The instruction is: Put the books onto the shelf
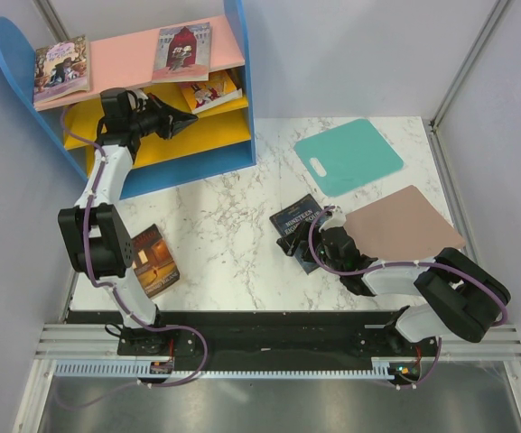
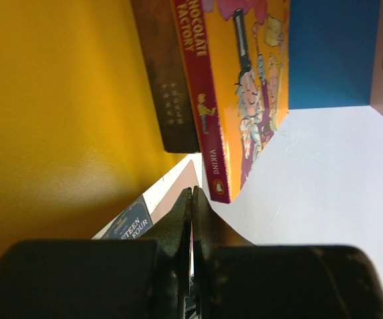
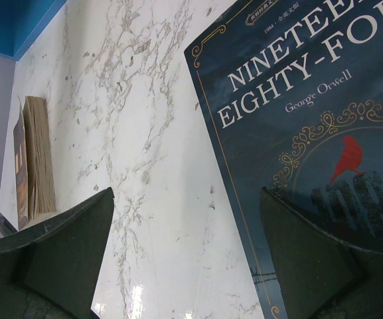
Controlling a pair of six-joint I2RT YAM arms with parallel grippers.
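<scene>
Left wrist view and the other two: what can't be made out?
- Left wrist: dark brown book, spine lettering blurred; it and the red-and-yellow Roald Dahl paperback are cut off by the top edge.
- Right wrist: navy "Nineteen Eighty-Four" paperback, cut off at right, lower part behind the right pincer.
- Top: brown-orange paperback, edge hidden by left arm.

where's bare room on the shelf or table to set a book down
Pink board: bare gap between its left book and its right book. Table: wide bare marble between the brown book and the navy book. Crowded: the table's right side, with the teal mat, the pinkish mat and the navy book close together.
</scene>
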